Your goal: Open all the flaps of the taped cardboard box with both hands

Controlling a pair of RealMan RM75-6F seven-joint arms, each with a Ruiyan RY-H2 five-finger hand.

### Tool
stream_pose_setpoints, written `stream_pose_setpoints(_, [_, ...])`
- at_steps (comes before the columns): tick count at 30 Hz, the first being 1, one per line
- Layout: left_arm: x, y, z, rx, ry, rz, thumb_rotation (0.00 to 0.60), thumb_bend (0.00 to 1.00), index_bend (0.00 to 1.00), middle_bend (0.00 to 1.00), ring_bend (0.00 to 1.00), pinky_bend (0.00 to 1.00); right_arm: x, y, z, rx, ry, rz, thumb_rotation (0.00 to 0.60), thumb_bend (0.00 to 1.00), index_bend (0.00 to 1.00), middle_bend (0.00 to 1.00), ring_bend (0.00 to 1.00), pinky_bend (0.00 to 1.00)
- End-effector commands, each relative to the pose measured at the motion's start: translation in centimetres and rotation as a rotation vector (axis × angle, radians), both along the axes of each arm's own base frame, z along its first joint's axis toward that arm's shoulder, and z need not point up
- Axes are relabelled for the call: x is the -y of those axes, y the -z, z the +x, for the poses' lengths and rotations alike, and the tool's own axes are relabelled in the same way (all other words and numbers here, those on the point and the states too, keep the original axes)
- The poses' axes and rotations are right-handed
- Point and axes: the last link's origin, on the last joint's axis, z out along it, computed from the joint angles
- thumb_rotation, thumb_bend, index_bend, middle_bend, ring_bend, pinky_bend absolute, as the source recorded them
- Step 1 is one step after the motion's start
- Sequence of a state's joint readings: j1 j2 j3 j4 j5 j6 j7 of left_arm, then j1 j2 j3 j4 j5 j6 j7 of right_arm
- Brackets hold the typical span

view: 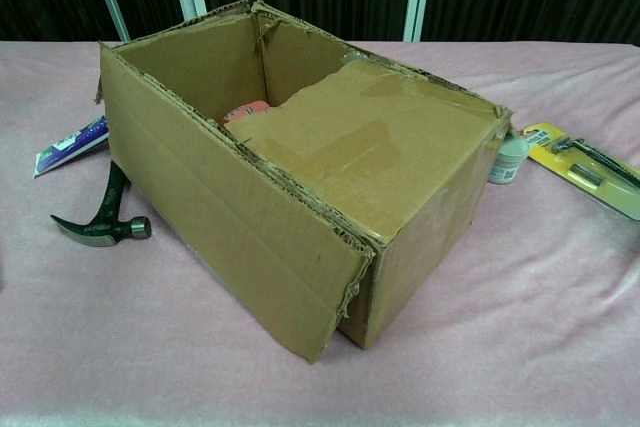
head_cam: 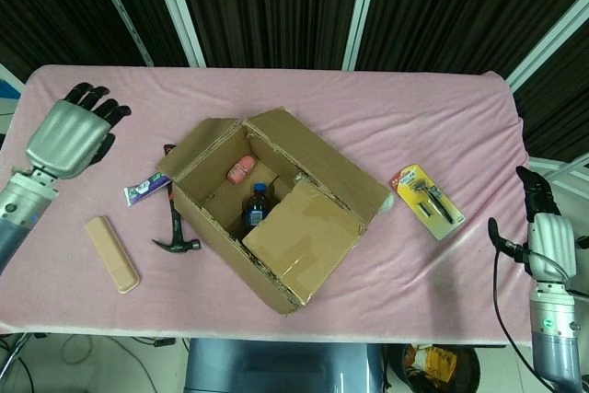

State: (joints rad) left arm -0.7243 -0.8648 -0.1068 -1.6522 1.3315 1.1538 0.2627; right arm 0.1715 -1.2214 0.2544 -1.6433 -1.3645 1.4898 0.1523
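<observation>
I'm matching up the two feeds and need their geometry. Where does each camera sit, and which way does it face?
Head view: high up, looking steeply down on the table; shows the cardboard box, left hand and right hand.
Chest view: above the table's near edge, looking forward and slantingly down; none of the robot's body shows.
Shared: the box, hammer and yellow blister pack.

Pink-clothed table (head_cam: 368,117) with cardboard box (head_cam: 276,204), hammer (head_cam: 175,227), toothpaste tube (head_cam: 145,192).

pink-clothed table (head_cam: 442,117) before dark curtains (head_cam: 276,6) with white frames.
</observation>
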Motion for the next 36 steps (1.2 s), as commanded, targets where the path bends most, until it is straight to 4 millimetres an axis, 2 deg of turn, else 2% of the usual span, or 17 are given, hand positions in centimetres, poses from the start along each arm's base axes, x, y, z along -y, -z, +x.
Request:
stream_pose_setpoints(1, [4.1, 1.1, -2.9, 0.268, -0.113, 0.037, 0.600, 0.23, 0.11, 0.12, 0.05, 0.08, 0.3, -0.4, 0.6, -0.010, -0.013, 0.000, 0.600, 0.45, 0.00, 0.09, 0.05, 0.24])
stream_pose_setpoints(7, [8.7, 3.0, -6.4, 0.387, -0.192, 0.074, 0.600, 0.22, 0.07, 0.06, 0.02, 0.04, 1.5, -1.1, 2.8, -0.041, -0.069, 0.016, 0.600, 0.45, 0.00, 0.09, 0.05, 0.24])
stream_pose_setpoints(9, [10.7, 3.8, -8.0, 0.447, -0.217, 0.103, 0.600, 0.22, 0.07, 0.06, 0.02, 0.04, 2.5, -1.3, 4.3, -0.101, -0.128, 0.049, 0.600, 0.45, 0.00, 0.09, 0.05, 0.24])
stream_pose_setpoints(13, [12.6, 4.9, -10.1, 0.510, -0.218, 0.149, 0.600, 0.22, 0.07, 0.06, 0.02, 0.04, 4.2, -1.9, 7.0, -0.181, -0.210, 0.128, 0.600, 0.46, 0.00, 0.09, 0.05, 0.24])
stream_pose_setpoints(15, [13.1, 5.3, -10.9, 0.543, -0.229, 0.146, 0.600, 0.22, 0.07, 0.07, 0.02, 0.04, 5.3, -2.3, 8.8, -0.238, -0.258, 0.175, 0.600, 0.50, 0.01, 0.09, 0.05, 0.24])
stream_pose_setpoints(20, [13.1, 5.5, -11.6, 0.562, -0.221, 0.141, 0.600, 0.22, 0.07, 0.07, 0.02, 0.05, 7.8, -2.7, 14.0, -0.283, -0.382, 0.233, 0.600, 0.72, 0.09, 0.13, 0.08, 0.24])
stream_pose_setpoints(24, [12.9, 5.7, -11.7, 0.578, -0.213, 0.132, 0.600, 0.22, 0.07, 0.07, 0.02, 0.05, 9.6, -1.8, 19.2, -0.248, -0.487, 0.278, 0.600, 0.89, 0.20, 0.24, 0.18, 0.29])
stream_pose_setpoints(27, [12.8, 5.7, -11.9, 0.585, -0.220, 0.126, 0.600, 0.23, 0.07, 0.07, 0.02, 0.05, 10.6, -0.4, 21.9, -0.224, -0.522, 0.334, 0.600, 0.95, 0.29, 0.32, 0.26, 0.33])
stream_pose_setpoints(30, [12.7, 5.6, -12.0, 0.592, -0.224, 0.126, 0.600, 0.23, 0.07, 0.07, 0.02, 0.05, 11.2, 1.2, 23.7, -0.216, -0.541, 0.395, 0.600, 0.98, 0.35, 0.37, 0.32, 0.36])
stream_pose_setpoints(36, [12.5, 5.5, -12.4, 0.575, -0.223, 0.135, 0.600, 0.23, 0.07, 0.07, 0.02, 0.05, 11.9, 5.5, 27.0, -0.192, -0.565, 0.530, 0.600, 1.00, 0.37, 0.38, 0.33, 0.36])
